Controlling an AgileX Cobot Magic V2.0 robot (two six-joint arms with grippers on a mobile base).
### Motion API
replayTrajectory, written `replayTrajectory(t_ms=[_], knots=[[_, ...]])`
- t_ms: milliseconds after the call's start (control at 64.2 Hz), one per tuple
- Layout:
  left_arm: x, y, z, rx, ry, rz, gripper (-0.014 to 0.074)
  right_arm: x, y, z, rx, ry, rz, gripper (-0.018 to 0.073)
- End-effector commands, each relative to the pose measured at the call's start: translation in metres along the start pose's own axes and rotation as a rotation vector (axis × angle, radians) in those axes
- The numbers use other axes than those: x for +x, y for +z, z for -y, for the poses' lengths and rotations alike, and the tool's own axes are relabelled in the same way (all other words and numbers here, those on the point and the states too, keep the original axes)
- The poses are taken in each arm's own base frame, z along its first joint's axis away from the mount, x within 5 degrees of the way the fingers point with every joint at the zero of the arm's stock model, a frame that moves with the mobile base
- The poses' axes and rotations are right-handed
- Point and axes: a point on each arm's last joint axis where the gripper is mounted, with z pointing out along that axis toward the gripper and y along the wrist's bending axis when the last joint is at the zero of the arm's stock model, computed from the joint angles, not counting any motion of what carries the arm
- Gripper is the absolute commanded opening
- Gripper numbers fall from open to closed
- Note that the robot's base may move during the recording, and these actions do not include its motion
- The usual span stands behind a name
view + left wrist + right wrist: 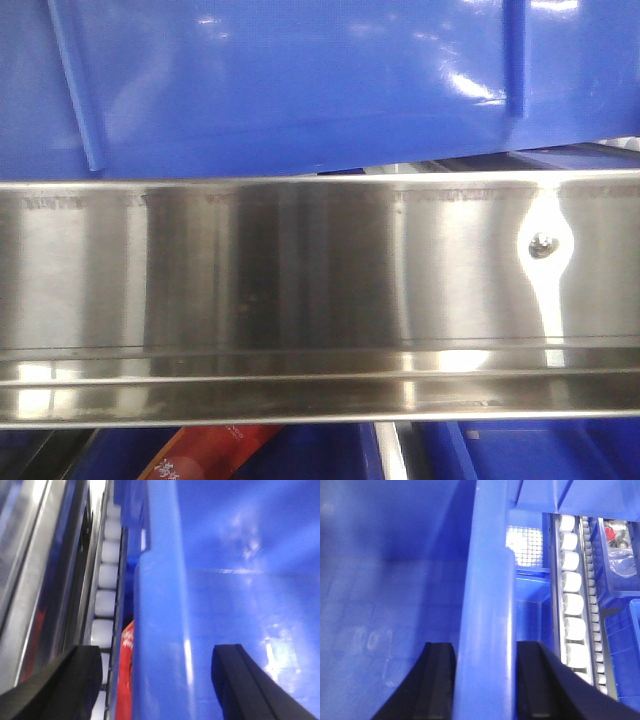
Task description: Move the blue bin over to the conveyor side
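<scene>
Roller rack [572, 605] just beside blue bin [485, 605]

Large glossy blue bin [300, 80], smooth wall with thin slanted ribs, thick rim, just above a steel rail [300, 290]

I can't read any words or numbers here. A red packet [210, 455] under the steel rail [300, 290] has small white marks, but they are too blurry. My left wrist view shows a red packet [125, 690] with white marks, blurry too. Faint stamped marks run along the rail's top edge, too faint to read.
</scene>
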Motion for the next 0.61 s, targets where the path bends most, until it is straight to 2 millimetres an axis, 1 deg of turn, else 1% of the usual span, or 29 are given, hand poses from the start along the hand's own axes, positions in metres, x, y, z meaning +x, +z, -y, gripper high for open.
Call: replayTrajectory(t_ms=[0, 280, 358, 483, 592], knots=[[-0.001, -0.0009, 0.0028, 0.006, -0.002, 0.006, 0.0371, -0.0001, 0.0002, -0.0023, -0.025, 0.006, 0.002, -0.0078], [0.0001, 0.0, 0.0025, 0.004, -0.003, -0.009, 0.0367, -0.0001, 0.0002, -0.0023, -0.025, 0.006, 0.002, -0.0078], [0.0006, 0.0, 0.0024, 0.003, -0.003, -0.014, 0.0345, -0.0001, 0.0002, -0.0023, -0.025, 0.006, 0.002, -0.0078], [0.0007, 0.0, 0.0024, 0.003, -0.003, -0.015, 0.028, -0.0001, 0.0002, -0.0023, -0.025, 0.006, 0.002, -0.0078], [0.0007, 0.0, 0.0024, 0.003, -0.003, -0.015, 0.0153, -0.0001, 0.0002, -0.0023, -0.025, 0.006, 0.002, -0.0078]])
